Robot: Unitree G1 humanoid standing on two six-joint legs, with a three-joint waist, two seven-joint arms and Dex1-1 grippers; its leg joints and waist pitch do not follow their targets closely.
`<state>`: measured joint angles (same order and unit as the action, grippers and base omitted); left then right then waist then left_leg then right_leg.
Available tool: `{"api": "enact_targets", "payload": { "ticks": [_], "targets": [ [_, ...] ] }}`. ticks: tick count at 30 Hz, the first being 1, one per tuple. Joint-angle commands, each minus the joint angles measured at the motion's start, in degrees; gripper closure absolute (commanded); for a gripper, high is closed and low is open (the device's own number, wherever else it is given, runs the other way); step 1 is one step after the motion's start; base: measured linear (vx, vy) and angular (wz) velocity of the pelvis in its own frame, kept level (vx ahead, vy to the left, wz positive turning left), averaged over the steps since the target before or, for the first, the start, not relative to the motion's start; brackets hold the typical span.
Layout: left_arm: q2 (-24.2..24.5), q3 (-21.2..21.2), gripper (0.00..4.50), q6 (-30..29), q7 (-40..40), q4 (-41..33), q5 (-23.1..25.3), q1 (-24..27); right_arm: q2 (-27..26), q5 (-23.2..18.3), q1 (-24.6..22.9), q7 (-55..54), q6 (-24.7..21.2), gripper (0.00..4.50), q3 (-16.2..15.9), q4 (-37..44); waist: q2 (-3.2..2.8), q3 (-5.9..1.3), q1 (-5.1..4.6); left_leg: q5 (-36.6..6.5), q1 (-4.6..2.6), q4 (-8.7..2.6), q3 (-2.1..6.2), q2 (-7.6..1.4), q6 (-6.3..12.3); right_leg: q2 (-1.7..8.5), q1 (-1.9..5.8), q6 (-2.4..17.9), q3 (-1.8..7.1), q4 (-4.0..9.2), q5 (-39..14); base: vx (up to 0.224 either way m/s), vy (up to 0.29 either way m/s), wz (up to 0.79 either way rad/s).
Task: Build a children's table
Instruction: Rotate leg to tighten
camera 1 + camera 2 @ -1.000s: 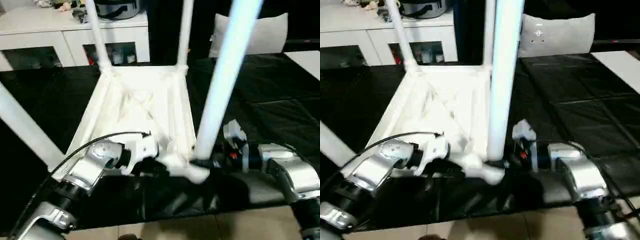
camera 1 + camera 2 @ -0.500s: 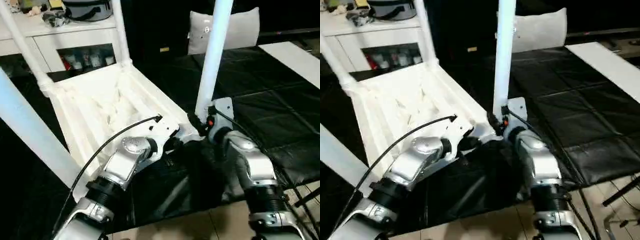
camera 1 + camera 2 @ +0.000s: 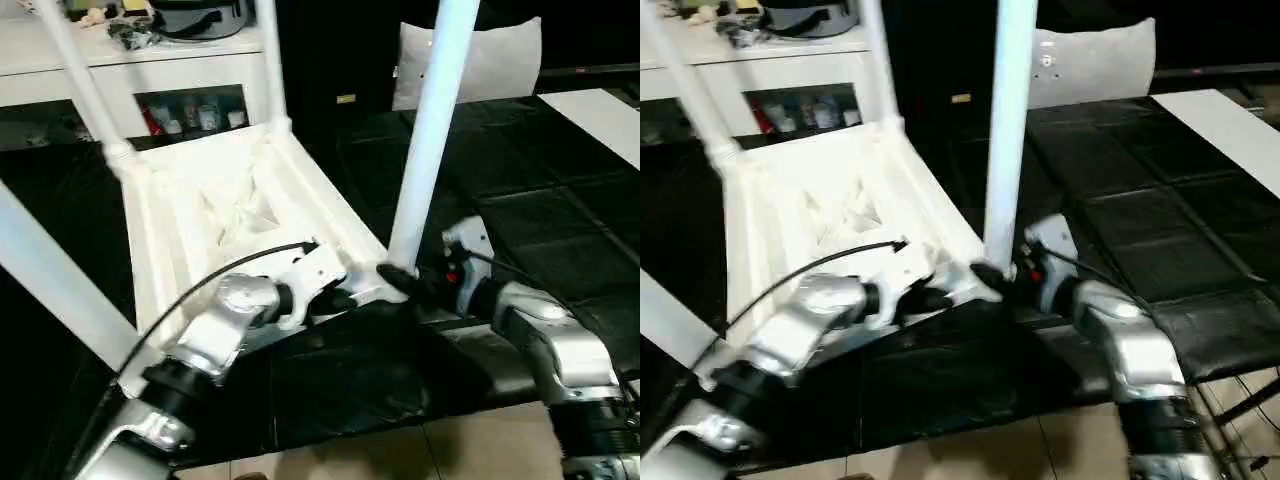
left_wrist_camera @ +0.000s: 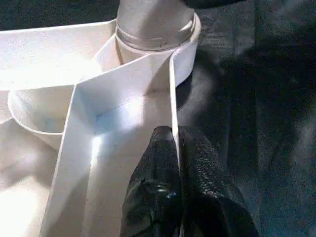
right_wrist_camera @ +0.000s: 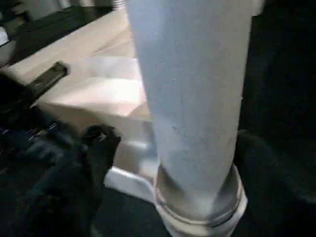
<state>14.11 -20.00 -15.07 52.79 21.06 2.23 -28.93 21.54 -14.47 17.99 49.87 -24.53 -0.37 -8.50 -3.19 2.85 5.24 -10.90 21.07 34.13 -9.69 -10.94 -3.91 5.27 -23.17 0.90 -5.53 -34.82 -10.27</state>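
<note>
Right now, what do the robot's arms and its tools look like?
Both arms are shiny silver tubes with round, knobbly joints. The left arm has a white block at its wrist and a thin black cable looping over it. The right arm has a pale wrist piece with a small red spot. Each ends in a tool with two black fingers; up close they look rubbery and finely dotted.

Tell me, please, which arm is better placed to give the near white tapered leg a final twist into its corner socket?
The right. Its open gripper straddles the base of that leg, while the left gripper is shut on a rib of the white plastic tabletop, steadying it.
</note>
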Motion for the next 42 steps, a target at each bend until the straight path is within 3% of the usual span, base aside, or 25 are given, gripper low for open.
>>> {"api": "enact_targets", "payload": {
  "ticks": [1, 4, 6, 8, 12, 13, 17, 18, 19, 23, 24, 26, 29, 31, 32, 33, 37, 38, 40, 41, 42],
  "targets": [
    [1.7, -0.7, 4.50, 3.9, 5.6, -3.6, -2.2, -0.3, 2.8, -2.0, -0.4, 7.4, -0.1, 0.12, -2.1, 2.4, 0.72, -3.85, 0.22, -10.1, -0.29, -3.70, 0.45, -1.92, 3.81, 3.28, 3.38, 9.6, 2.86, 4.91, -14.9, 0.000, 0.000, 0.00],
    [4.3, -1.6, 4.50, 5.9, 11.3, -3.9, -3.5, 0.1, 5.9, -2.3, -0.2, 12.1, 1.0, 0.04, -3.5, 2.2, 0.78, -3.97, 0.52, -8.9, -0.04, -3.58, 0.42, -2.05, 4.73, 3.26, 3.45, 10.8, 2.90, 4.32, -11.6, 0.000, 0.000, 0.00],
    [5.6, -2.4, 4.50, 7.0, 13.9, -3.8, -3.6, 0.1, 6.9, -2.1, 0.0, 14.0, 2.2, 0.04, -4.3, 1.9, 0.93, -3.87, 0.73, -9.2, -0.13, -3.57, 0.31, -2.02, 4.76, 3.28, 3.30, 11.1, 2.86, 4.43, -12.5, 0.000, 0.000, 0.00],
    [6.9, -3.2, 4.50, 8.2, 17.2, -3.8, -4.1, 0.3, 8.3, -1.7, 0.2, 17.2, 4.3, 0.04, -5.6, 1.3, 0.71, -3.87, 1.26, -10.1, -0.41, -3.68, 0.34, -2.24, 4.35, 3.37, 3.15, 10.7, 2.92, 4.55, -14.3, 0.000, 0.000, 0.00],
    [8.9, -4.3, 4.50, 9.8, 21.6, -4.0, -4.6, 0.4, 9.6, -1.5, 0.8, 22.1, 6.7, 0.42, -7.1, 0.3, 1.16, -3.86, 1.83, -10.1, -0.36, -3.75, 0.32, -2.35, 4.18, 3.41, 3.15, 11.1, 3.00, 4.31, -13.8, 0.000, 0.000, 0.00],
    [9.5, -4.8, 4.50, 10.6, 22.8, -4.0, -4.5, 0.5, 9.8, -1.9, 1.1, 23.3, 6.6, 0.51, -7.5, 0.2, 0.87, -3.86, 2.14, -10.2, -0.37, -3.68, 0.33, -2.35, 4.10, 3.47, 3.08, 11.1, 3.00, 4.32, -14.2, 0.000, 0.000, 0.00],
    [10.7, -5.8, 4.50, 11.7, 25.1, -4.4, -4.5, 0.9, 10.5, -2.7, 1.6, 26.4, 6.3, 0.86, -8.8, 0.5, 0.93, -3.86, 2.64, -10.3, -0.43, -3.73, 0.34, -2.40, 3.79, 3.47, 3.09, 11.0, 3.08, 4.28, -14.5, 0.000, 0.000, 0.00],
    [11.0, -5.9, 4.50, 12.3, 25.4, -3.9, -4.2, 0.7, 11.0, -3.2, 1.7, 27.7, 5.6, 0.97, -9.3, 0.6, 1.19, -3.87, 2.73, -10.4, -0.43, -3.72, 0.36, -2.36, 3.79, 3.48, 3.16, 10.9, 3.01, 4.20, -14.8, 0.000, 0.000, 0.00],
    [11.2, -5.8, 4.50, 12.7, 25.6, -3.6, -4.0, 0.5, 11.3, -3.6, 1.8, 28.5, 5.1, 1.21, -9.6, 0.6, 1.07, -3.83, 2.75, -10.5, -0.35, -3.73, 0.38, -2.38, 3.83, 3.55, 3.17, 10.7, 3.04, 4.29, -15.3, 0.000, 0.000, 0.00],
    [11.3, -5.7, 4.50, 13.5, 25.4, -2.8, -3.5, 0.2, 12.2, -3.7, 1.8, 30.1, 5.2, 1.40, -10.2, 0.3, 1.16, -3.87, 2.74, -10.1, -0.26, -3.68, 0.38, -2.32, 3.74, 3.51, 3.22, 10.4, 3.03, 4.32, -15.5, 0.000, 0.000, 0.00],
    [11.2, -5.4, 4.50, 13.8, 25.1, -2.1, -3.7, 0.0, 12.9, -3.5, 1.8, 31.4, 5.7, 1.65, -10.4, 0.0, 0.85, -3.90, 2.76, -10.1, -0.26, -3.66, 0.43, -2.34, 3.67, 3.52, 3.20, 10.4, 3.00, 4.31, -15.5, 0.000, 0.000, 0.00],
    [11.0, -5.0, 4.50, 13.6, 24.7, -1.9, -3.7, -0.3, 13.0, -3.6, 1.8, 32.1, 5.7, 1.70, -10.2, -0.1, 1.06, -3.90, 2.69, -10.1, -0.25, -3.64, 0.37, -2.28, 3.70, 3.43, 3.25, 10.4, 2.99, 4.33, -15.3, 0.000, 0.000, 0.00],
    [10.9, -4.9, 4.50, 13.9, 24.6, -1.3, -3.8, -0.5, 13.0, -3.8, 1.5, 32.4, 5.3, 2.09, -10.3, 0.2, 0.66, -3.95, 2.75, -10.0, -0.30, -3.60, 0.43, -2.28, 3.63, 3.43, 3.19, 10.5, 2.95, 4.32, -15.3, 0.000, 0.000, 0.00],
    [10.9, -4.8, 4.50, 14.1, 24.4, -1.1, -3.9, -0.6, 13.0, -4.2, 1.3, 32.5, 5.2, 2.20, -10.4, 0.3, 0.83, -4.04, 2.73, -9.9, -0.34, -3.59, 0.42, -2.31, 3.59, 3.37, 3.21, 10.7, 2.94, 4.29, -14.6, 0.000, 0.000, 0.00],
    [10.7, -4.6, 4.50, 14.1, 23.9, -0.9, -4.0, -0.6, 12.8, -4.7, 1.0, 32.4, 4.8, 2.20, -10.4, 0.7, 0.30, -4.03, 2.79, -10.1, -0.34, -3.57, 0.48, -2.32, 3.51, 3.36, 3.16, 10.9, 2.94, 4.23, -14.4, 0.000, 0.000, 0.00],
    [10.7, -4.6, 4.50, 14.1, 23.9, -0.9, -4.0, -0.6, 12.8, -4.7, 1.0, 32.4, 4.8, 2.39, -10.4, 0.7, 0.63, -4.04, 2.69, -10.2, -0.35, -3.56, 0.40, -2.29, 3.54, 3.27, 3.22, 11.0, 2.90, 4.28, -13.8, 0.000, 0.000, 0.00],
    [8.5, -3.1, 4.50, 10.3, 20.6, -1.8, -5.3, -0.1, 9.9, -7.9, -1.4, 29.2, 1.5, 2.50, -9.5, 4.2, 0.64, -3.97, 2.80, -10.7, -0.32, -3.64, 0.39, -2.29, 3.40, 3.33, 3.27, 11.0, 2.93, 4.37, -14.5, 0.000, 0.000, 0.00],
    [7.4, -2.5, 4.50, 8.0, 18.5, -2.5, -5.5, 0.0, 7.8, -8.4, -2.3, 25.9, 0.1, 2.51, -8.8, 5.5, 1.00, -3.92, 2.68, -10.6, -0.36, -3.70, 0.36, -2.32, 3.32, 3.29, 3.27, 10.9, 2.95, 4.36, -14.7, 0.000, 0.000, 0.00],
    [5.7, -1.6, 4.50, 4.9, 14.3, -3.3, -5.0, -0.1, 4.3, -8.0, -3.1, 19.2, -2.3, 2.52, -7.9, 6.5, 0.95, -3.69, 2.43, -12.3, -0.42, -3.90, 0.49, -2.06, 2.40, 3.40, 3.24, 9.3, 2.74, 4.89, -20.1, 0.000, 0.000, 0.00],
    [5.1, -1.2, 4.50, 3.8, 13.0, -3.4, -4.8, -0.1, 2.8, -7.0, -3.0, 16.0, -3.2, 2.52, -7.6, 6.4, 0.95, -3.69, 2.43, -12.3, -0.42, -3.90, 0.49, -2.06, 2.40, 3.40, 3.24, 9.3, 2.74, 4.89, -20.1, 0.000, 0.000, 0.00],
    [3.7, -0.4, 4.50, 1.4, 10.0, -3.5, -4.5, -0.4, -0.4, -4.8, -2.5, 8.7, -5.3, 2.52, -6.9, 5.9, 0.83, -3.21, 1.79, -14.0, -0.48, -4.14, 0.53, -1.89, 1.19, 3.34, 2.86, 7.5, 2.56, 5.52, -25.2, -0.060, -0.007, -0.08]
  ]
}}
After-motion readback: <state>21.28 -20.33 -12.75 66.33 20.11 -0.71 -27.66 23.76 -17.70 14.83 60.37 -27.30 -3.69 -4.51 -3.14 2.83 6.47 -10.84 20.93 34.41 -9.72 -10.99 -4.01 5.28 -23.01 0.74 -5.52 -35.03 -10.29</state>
